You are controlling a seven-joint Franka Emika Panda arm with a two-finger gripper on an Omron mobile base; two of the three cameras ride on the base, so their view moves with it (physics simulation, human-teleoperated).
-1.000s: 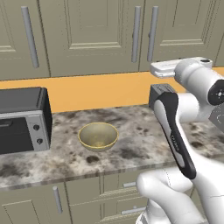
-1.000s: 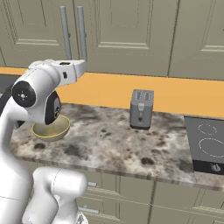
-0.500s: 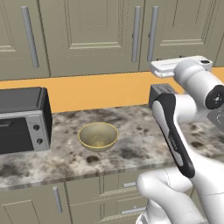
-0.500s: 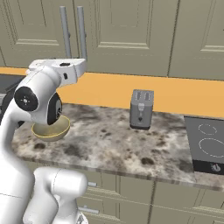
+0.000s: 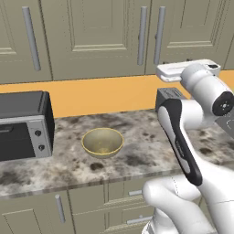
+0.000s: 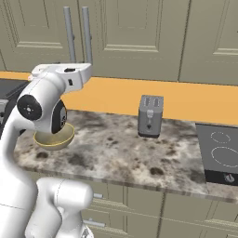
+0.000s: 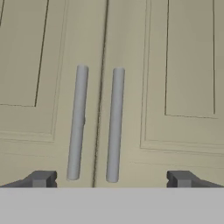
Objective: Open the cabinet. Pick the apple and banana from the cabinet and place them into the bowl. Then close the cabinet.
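Olive-beige panelled two-door cabinet (image 7: 131, 65) shut; stiff hinged doors, likely light; grab grey bar handle (image 7: 114, 124) at 12 o'clock; tool (image 7: 111, 178) spread, empty

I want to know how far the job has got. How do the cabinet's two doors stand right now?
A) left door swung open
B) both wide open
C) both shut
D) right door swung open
C: in the hand view the cabinet shows both doors flush, with its two bar handles side by side at the closed middle seam and no interior showing.
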